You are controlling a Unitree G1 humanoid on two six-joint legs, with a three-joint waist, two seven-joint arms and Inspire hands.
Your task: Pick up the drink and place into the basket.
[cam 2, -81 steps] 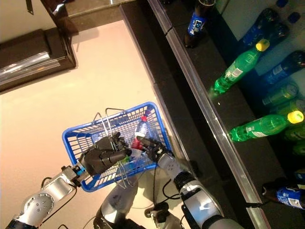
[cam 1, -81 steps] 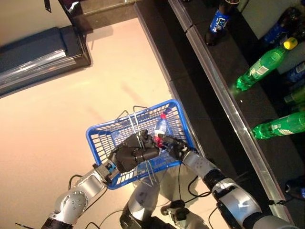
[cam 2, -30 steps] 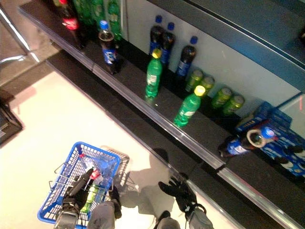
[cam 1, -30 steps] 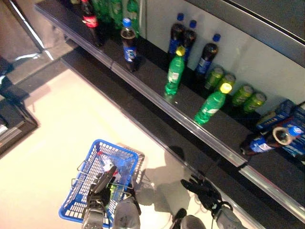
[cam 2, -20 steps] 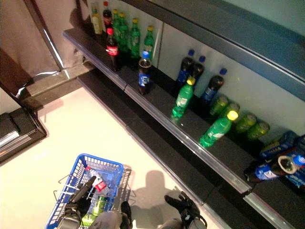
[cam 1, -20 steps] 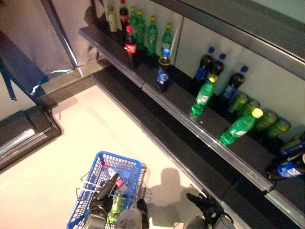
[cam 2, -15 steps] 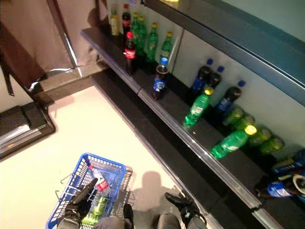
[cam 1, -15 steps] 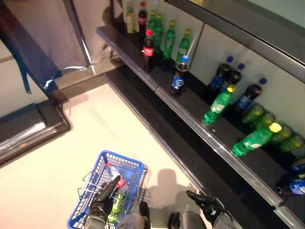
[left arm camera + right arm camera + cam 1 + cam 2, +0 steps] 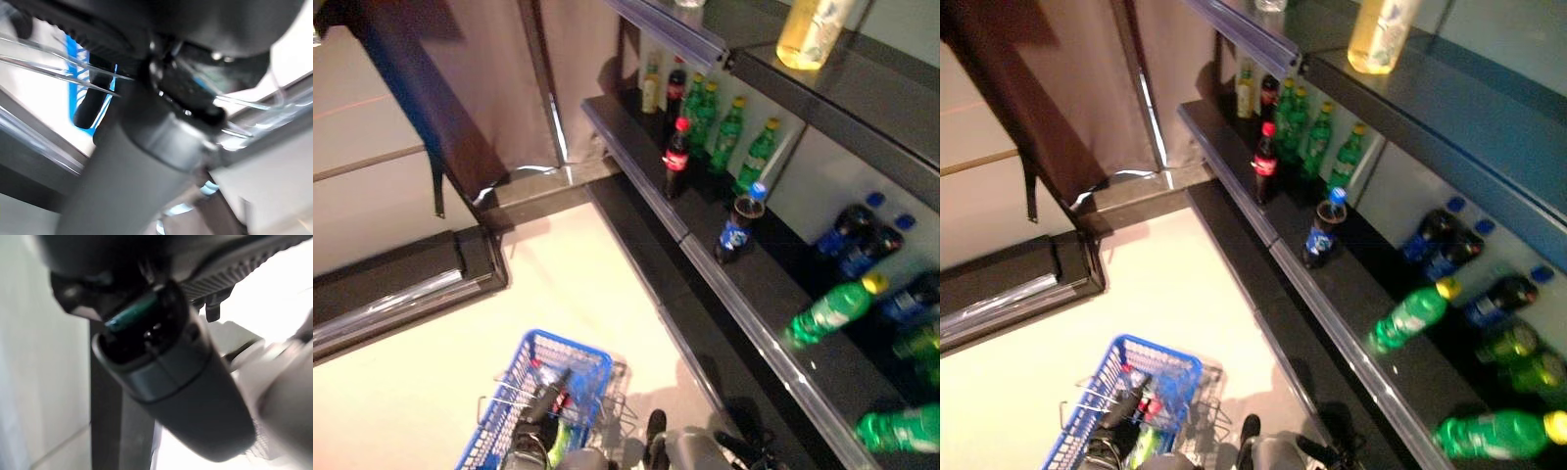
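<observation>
The blue basket (image 9: 570, 351) hangs low in the left eye view. My left hand (image 9: 541, 408) sits over it, curled on its wire handles (image 9: 54, 66). Inside lie a clear bottle with a red label (image 9: 551, 378) and a green drink (image 9: 558, 437), both partly hidden by the hand. My right hand (image 9: 745, 451) shows only as dark spread fingers at the bottom edge, away from the basket and holding nothing. The right wrist view shows mostly that hand's dark bulk (image 9: 161, 357).
A long dark shelf (image 9: 744, 294) runs along my right. On it stand a red-labelled cola bottle (image 9: 676, 157), a dark bottle with a blue label (image 9: 739, 227) and green bottles (image 9: 827, 311). A yellow drink (image 9: 813, 29) stands on the shelf above. A dark low platform (image 9: 401, 284) lies on the left.
The camera has swung up along the shelf. My right hand has come out of the basket, leaving the clear bottle inside. My left hand still carries the basket.
</observation>
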